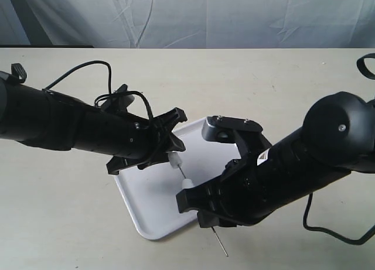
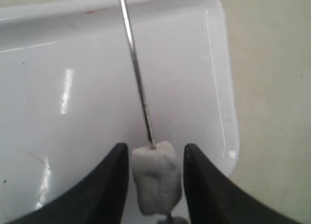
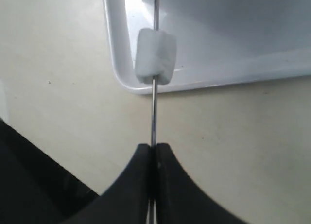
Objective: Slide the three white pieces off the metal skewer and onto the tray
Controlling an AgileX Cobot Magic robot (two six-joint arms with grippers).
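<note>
The white tray (image 1: 146, 207) lies between my arms. Above it the metal skewer (image 1: 221, 244) slants from my left gripper down to the table's near edge. My right gripper (image 1: 198, 201) is shut on the skewer (image 3: 153, 112). One white piece (image 3: 155, 56) sits on the rod just beyond its fingers, over the tray's corner rim (image 3: 116, 49). My left gripper (image 2: 156, 146) is open, its fingers (image 2: 114, 180) close on both sides of a longer white lump (image 2: 156, 178) at the skewer's (image 2: 136, 68) far end; whether it is one or two pieces is unclear. The exterior view shows two white pieces (image 1: 174, 160) (image 1: 188, 182).
Beige tabletop (image 1: 275, 82) surrounds the tray, with a wrinkled white cloth backdrop (image 1: 193, 15) behind it. Black cables (image 1: 328, 232) loop over my left arm (image 1: 105, 77) and hang from my right arm. The tray floor (image 2: 73, 63) is glossy, with nothing loose lying on it.
</note>
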